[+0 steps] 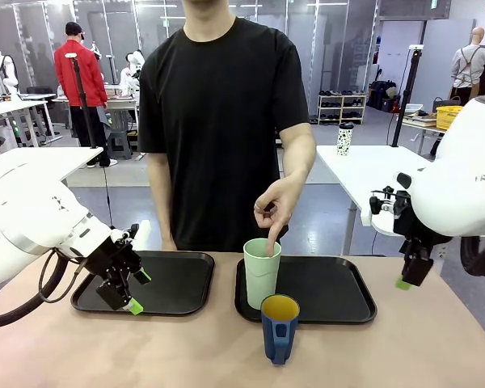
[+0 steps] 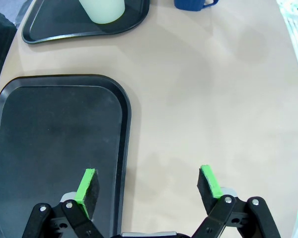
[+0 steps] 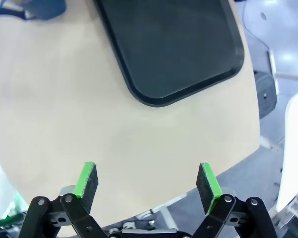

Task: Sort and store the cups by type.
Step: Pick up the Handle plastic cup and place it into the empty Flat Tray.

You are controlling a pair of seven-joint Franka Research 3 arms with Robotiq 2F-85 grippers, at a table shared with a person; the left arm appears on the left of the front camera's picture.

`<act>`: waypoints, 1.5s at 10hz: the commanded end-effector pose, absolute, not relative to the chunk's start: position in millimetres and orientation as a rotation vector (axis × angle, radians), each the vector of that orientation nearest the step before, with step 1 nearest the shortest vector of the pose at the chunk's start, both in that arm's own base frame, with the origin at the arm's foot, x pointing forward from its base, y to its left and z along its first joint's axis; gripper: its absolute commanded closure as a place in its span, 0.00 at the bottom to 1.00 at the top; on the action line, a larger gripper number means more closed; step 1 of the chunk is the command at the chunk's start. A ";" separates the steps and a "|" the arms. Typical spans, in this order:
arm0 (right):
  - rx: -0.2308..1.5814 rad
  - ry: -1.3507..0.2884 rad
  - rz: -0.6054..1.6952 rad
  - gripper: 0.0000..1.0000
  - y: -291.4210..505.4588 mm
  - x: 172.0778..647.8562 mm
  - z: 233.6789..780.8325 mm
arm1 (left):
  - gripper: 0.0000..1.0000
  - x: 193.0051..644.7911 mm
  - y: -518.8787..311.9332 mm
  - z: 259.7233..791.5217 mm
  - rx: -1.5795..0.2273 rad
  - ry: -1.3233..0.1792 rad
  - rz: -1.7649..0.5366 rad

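A tall pale-green tumbler [image 1: 261, 272] stands on the left part of the right black tray [image 1: 339, 295]; a person's finger dips into its rim. The tumbler's base [image 2: 102, 10] also appears at the top of the left wrist view. In front of that tray, on the bare table, stands the dark-blue mug [image 1: 280, 326] with yellow inside, handle toward me; its edge [image 3: 35, 8] shows in the right wrist view. My left gripper [image 1: 131, 293] hangs open over the near edge of the left black tray [image 1: 174, 283]. My right gripper [image 1: 406, 279] hangs open over the table's right end.
The left tray [image 2: 54, 139] lies under my left gripper [image 2: 148, 181]. The right tray's corner [image 3: 174, 49] and the table's rounded edge lie below my right gripper [image 3: 148, 179]. A white black-spotted cup [image 1: 344, 139] stands on a far table. The person stands close behind the trays.
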State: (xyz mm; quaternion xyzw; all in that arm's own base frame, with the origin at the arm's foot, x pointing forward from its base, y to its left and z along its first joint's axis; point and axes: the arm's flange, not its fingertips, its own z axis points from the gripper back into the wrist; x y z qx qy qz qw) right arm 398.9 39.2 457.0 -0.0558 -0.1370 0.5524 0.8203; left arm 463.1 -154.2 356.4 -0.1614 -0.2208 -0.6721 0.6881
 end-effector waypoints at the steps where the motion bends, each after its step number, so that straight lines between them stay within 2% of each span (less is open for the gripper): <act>1: -0.065 -0.287 1.242 0.00 29.2 401.3 456.9 | 0.00 463.6 -154.4 354.6 -0.374 -0.519 -1.506; 2: -0.119 -0.292 1.176 0.00 39.2 398.9 457.0 | 0.00 463.6 -154.4 354.6 -0.374 -0.519 -1.506; 7: -0.120 -0.261 1.216 0.00 37.1 395.9 449.5 | 0.00 463.6 -154.4 354.6 -0.374 -0.519 -1.506; 11: 0.034 -0.239 1.309 0.00 57.7 381.4 420.3 | 0.00 463.6 -154.4 354.6 -0.374 -0.519 -1.506; 15: 0.110 -0.228 1.461 0.00 84.3 373.3 393.2 | 0.00 463.6 -154.4 354.6 -0.374 -0.519 -1.506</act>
